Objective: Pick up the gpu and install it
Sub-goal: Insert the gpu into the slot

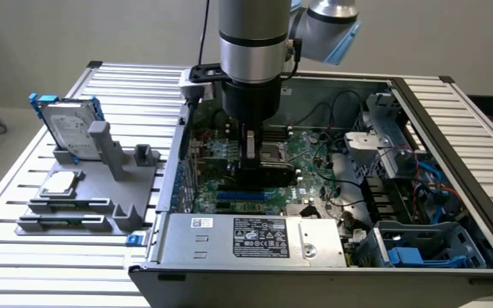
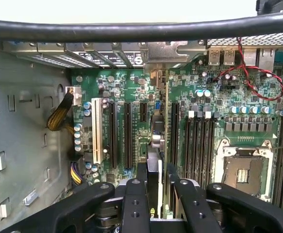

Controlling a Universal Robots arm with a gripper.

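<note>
Claw (image 2: 158,180) clenched on the gpu (image 2: 156,141), held edge-on inside the case (image 1: 315,285), low over the motherboard (image 2: 228,97) slots. Pick-up done. Can't tell if it's seated.

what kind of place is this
Probably a robotics lab bench for computer assembly: an open computer case on a slatted metal table, a gripper holding a graphics card inside it.

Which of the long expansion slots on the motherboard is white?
The white slot, the end one next to the yellow wires; the other slots in the row are black.
</note>
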